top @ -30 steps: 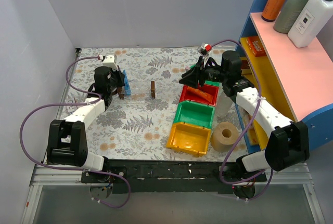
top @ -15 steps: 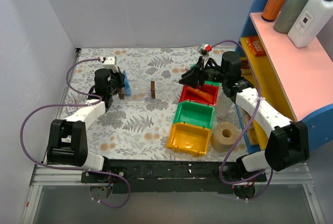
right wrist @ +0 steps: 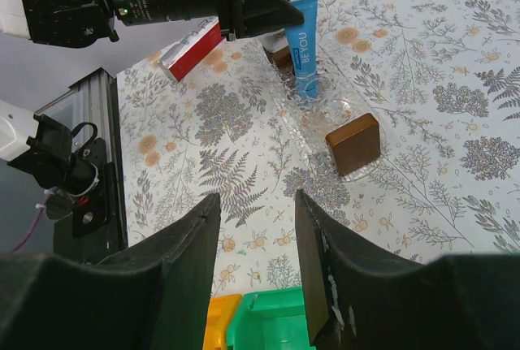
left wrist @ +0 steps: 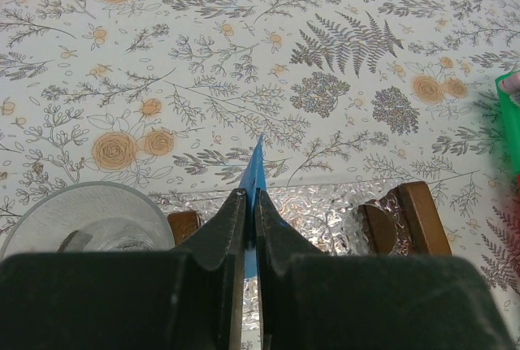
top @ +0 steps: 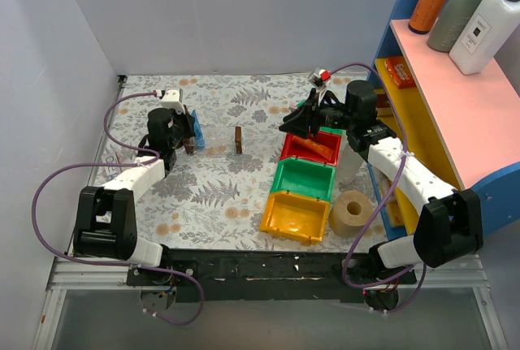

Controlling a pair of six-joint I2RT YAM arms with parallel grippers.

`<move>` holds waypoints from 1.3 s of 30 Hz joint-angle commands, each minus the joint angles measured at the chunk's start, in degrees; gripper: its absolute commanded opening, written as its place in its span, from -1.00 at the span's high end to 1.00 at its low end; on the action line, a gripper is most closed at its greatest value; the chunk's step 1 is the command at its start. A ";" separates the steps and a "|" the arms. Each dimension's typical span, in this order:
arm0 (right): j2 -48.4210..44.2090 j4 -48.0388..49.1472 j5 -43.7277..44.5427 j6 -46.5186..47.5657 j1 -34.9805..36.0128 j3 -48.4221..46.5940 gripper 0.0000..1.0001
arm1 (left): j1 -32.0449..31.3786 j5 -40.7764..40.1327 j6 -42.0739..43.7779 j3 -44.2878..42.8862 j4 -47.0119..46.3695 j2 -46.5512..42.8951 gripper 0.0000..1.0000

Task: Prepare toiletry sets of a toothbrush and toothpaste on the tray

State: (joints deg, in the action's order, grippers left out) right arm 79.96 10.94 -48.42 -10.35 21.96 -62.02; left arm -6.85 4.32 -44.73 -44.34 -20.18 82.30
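Left gripper (left wrist: 248, 197) clamps the blue toothpaste (left wrist: 256, 163) nearly upright at the clear tray's (left wrist: 318, 208) left end, while right gripper (right wrist: 256, 204), jaws apart, hovers right of the tray.

Toothpaste (right wrist: 303, 48): white lettering runs lengthwise along blue tube; large characters look like "NOU", reading uncertain; smaller print beside them too fine to read.
White bottle (top: 490, 25) on shelf top: pale rectangular label, few dark print lines, illegible.
Red box (right wrist: 192, 49) on table: white band along edge, print blurred, unreadable.
Orange packet (top: 399, 71) inside shelf: markings too small to read.
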 commanded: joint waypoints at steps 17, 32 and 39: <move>-0.95 2.24 -0.88 -0.02 -0.25 0.23 -0.05 | 0.26 -1.94 1.14 0.30 -0.12 -2.76 -0.07; -1.39 -3.72 4.03 3.14 -0.25 -2.66 -0.05 | -0.09 -3.53 0.44 2.85 -3.63 -8.03 -0.96; -0.87 -15.74 12.46 7.18 -0.16 -10.82 -0.05 | -0.09 -7.92 -1.06 5.31 -6.09 -13.13 -0.96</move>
State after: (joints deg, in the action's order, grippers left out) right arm 79.96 1.87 -41.76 -6.83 21.85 -65.12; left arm -6.87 -0.51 -45.04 -39.81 -23.53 73.30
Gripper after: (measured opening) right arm 0.524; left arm 0.981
